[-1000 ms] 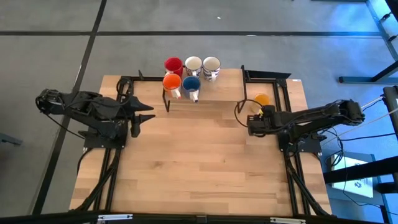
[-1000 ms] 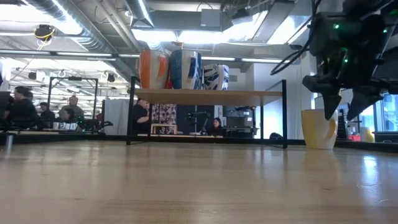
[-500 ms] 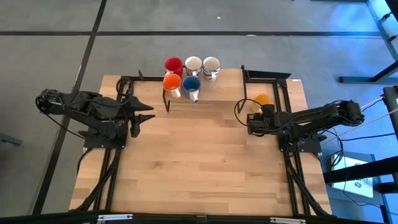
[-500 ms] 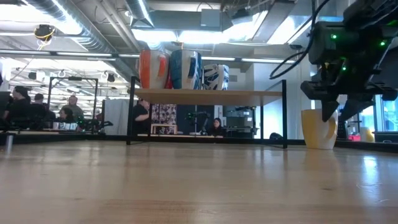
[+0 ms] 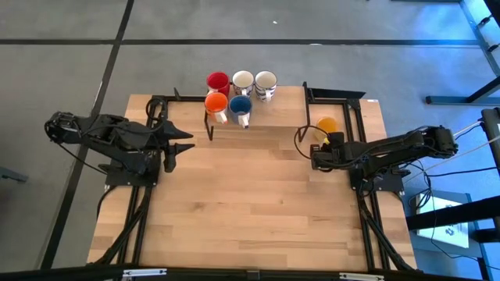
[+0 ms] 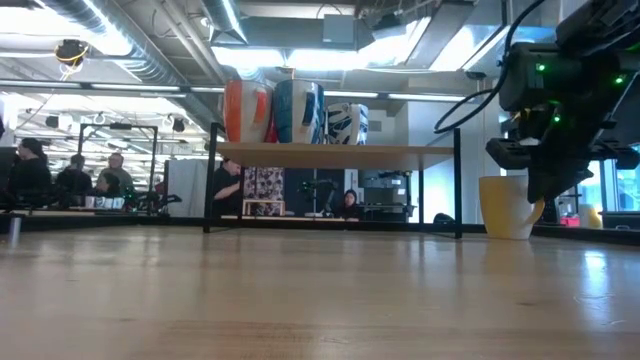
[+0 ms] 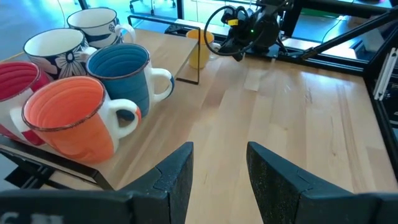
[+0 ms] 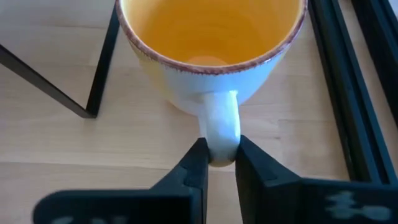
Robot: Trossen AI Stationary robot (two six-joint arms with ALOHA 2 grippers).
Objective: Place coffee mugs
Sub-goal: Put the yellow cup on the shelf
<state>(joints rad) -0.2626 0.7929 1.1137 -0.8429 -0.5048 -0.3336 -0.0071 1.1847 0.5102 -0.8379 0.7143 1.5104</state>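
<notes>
With the right end effector [image 8: 217, 163] clenched on the white handle of the yellow-orange ceramic mug [image 8: 211, 50], which stands on the wooden table [image 5: 250, 203] just beside the black-framed shelf [image 5: 269, 117] that carries the other five mugs, the lift should be straight up and slow. A handle grip lets the mug swing, so I would keep the rim level and clear the frame post before turning toward the shelf; the left end effector [image 7: 217, 171] waits released on the other side of the table.

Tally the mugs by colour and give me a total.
Red mug: 1
White patterned mugs: 2
Orange mug: 1
Blue mug: 1
Yellow mug: 1, its handle pinched in the right claw
Total: 6
</notes>
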